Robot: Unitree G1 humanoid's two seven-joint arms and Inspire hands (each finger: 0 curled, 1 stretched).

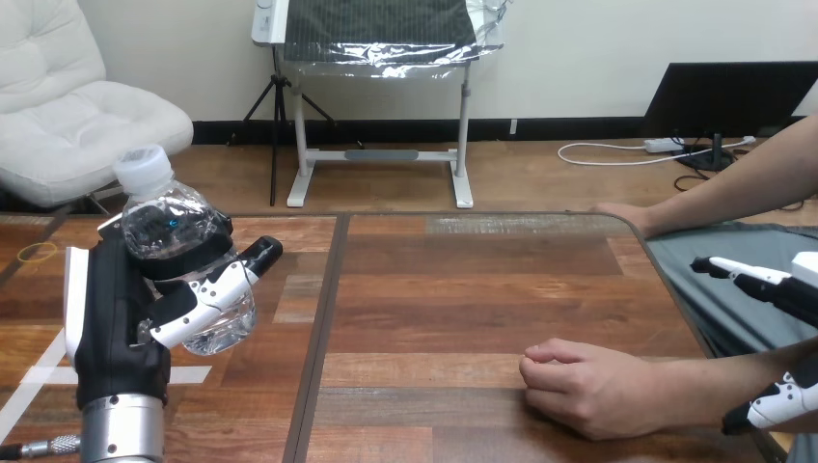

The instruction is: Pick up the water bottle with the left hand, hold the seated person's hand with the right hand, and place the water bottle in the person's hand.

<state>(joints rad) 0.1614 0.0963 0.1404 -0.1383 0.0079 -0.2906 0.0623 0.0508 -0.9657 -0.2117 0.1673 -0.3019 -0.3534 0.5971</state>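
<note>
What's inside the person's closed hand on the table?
Nothing sticks out of the person's closed hand, resting on the table. Its curled fingers cover the palm, so anything held there is hidden.

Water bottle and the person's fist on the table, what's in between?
In the head view, just bare wooden table, with a dark seam, between the water bottle in the left robot hand and the person's fist.
</note>
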